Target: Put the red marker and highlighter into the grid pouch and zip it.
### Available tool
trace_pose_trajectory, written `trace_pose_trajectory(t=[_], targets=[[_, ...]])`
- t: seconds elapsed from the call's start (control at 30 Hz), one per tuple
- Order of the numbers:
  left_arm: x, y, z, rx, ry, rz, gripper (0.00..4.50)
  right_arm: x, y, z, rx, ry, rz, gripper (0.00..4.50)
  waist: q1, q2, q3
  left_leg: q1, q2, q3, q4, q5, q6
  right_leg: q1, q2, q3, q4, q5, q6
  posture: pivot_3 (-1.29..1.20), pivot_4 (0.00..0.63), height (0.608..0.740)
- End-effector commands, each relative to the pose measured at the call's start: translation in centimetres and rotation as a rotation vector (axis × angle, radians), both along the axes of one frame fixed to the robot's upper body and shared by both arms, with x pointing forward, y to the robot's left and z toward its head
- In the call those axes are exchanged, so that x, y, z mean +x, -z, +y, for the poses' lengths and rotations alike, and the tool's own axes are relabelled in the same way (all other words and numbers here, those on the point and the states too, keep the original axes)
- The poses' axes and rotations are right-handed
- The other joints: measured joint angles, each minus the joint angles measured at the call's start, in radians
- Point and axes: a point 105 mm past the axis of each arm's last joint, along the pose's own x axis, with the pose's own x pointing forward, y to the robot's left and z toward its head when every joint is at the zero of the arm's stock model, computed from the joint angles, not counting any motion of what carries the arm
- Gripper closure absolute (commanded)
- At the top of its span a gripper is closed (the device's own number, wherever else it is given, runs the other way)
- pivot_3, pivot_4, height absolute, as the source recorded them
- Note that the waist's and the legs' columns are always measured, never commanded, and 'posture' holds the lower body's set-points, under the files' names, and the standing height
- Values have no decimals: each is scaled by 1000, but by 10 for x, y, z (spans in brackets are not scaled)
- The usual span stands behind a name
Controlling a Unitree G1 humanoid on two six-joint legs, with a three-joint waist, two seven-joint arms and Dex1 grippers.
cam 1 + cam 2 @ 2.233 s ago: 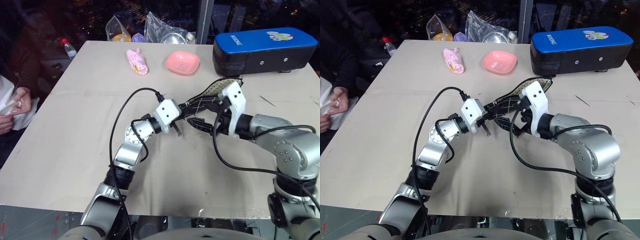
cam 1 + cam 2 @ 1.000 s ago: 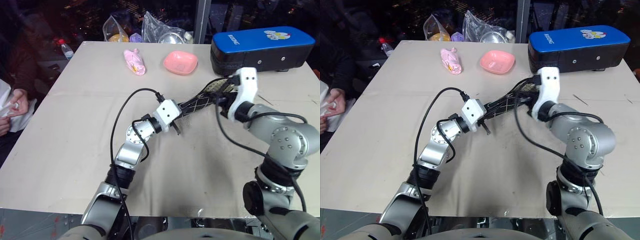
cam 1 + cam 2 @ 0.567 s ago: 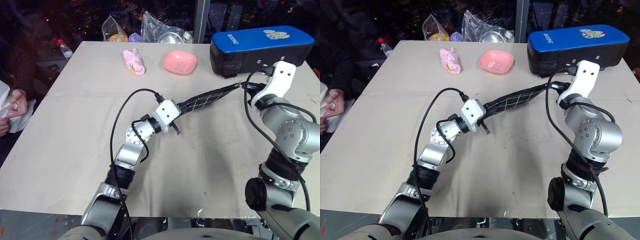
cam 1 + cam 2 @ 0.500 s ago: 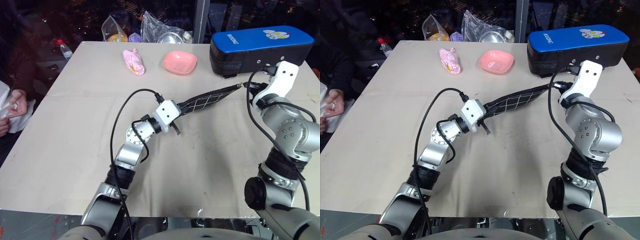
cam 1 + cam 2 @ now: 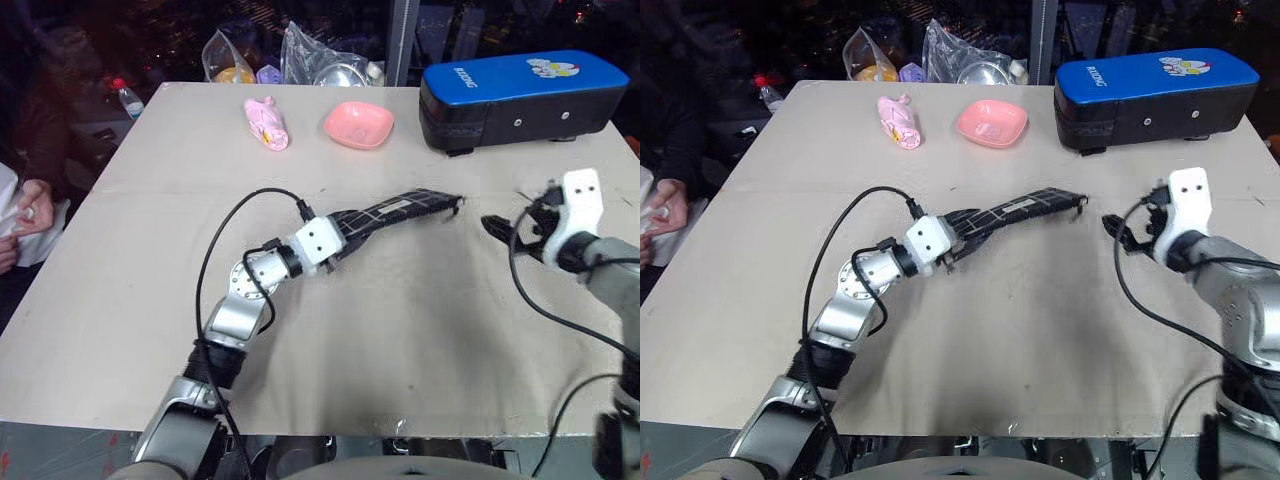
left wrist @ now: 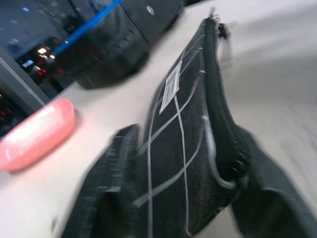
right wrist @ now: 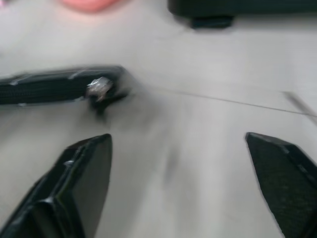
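Black fabric crossed with white grid lines is what we see at mid-table: the grid pouch (image 5: 395, 210) lies stretched out, zipped along its top edge, its near end between the parted fingers of the left gripper (image 6: 183, 198), though we cannot tell whether those fingers press it or merely flank it. Our right gripper (image 7: 181, 168) hangs over bare table well to the right of the pouch's zipper pull (image 7: 99, 87), its fingers spread wide and empty. The blue-topped case (image 5: 525, 95) and pink bowl (image 5: 358, 124) stand farther back.
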Motion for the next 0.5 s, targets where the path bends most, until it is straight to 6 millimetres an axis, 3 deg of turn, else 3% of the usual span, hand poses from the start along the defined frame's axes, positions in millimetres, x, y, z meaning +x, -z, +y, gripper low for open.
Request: trace_pose_trajectory(t=[0.03, 0.17, 0.27, 0.47, 0.5], targets=[[-26, 0, 22, -75, 13, 130, 595, -13, 2, -10, -27, -173, -111, 323, -5, 0, 0, 1, 1, 0, -2, 0, -1, 1, 0, 0, -2, 0, 0, 0, 150, 740], [-45, 18, 42, -88, -52, 301, 519, -23, 7, -17, -16, -298, -221, 323, -5, 3, 2, 1, 1, 0, -1, 0, -1, 0, 0, 1, -1, 0, 0, 0, 150, 740], [-64, 36, 54, -119, -126, 446, 519, -35, 31, -23, 12, -423, -129, 323, 2, 2, 2, 2, 1, -1, 1, -2, 3, 3, 0, 0, -1, 1, 1, 0, 150, 740], [-74, 40, 55, -192, -195, 514, 519, -35, 51, -35, 47, -465, -81, 323, 8, 3, 1, 5, 0, -1, 3, -3, 5, 8, -1, -1, -4, 1, 1, 0, 150, 740], [-74, 39, 55, -203, -200, 511, 477, -36, 53, -36, 58, -471, -68, 161, 8, 3, 1, 5, 0, -1, 3, -3, 5, 8, -1, -1, -4, 1, 1, 0, 150, 740]])
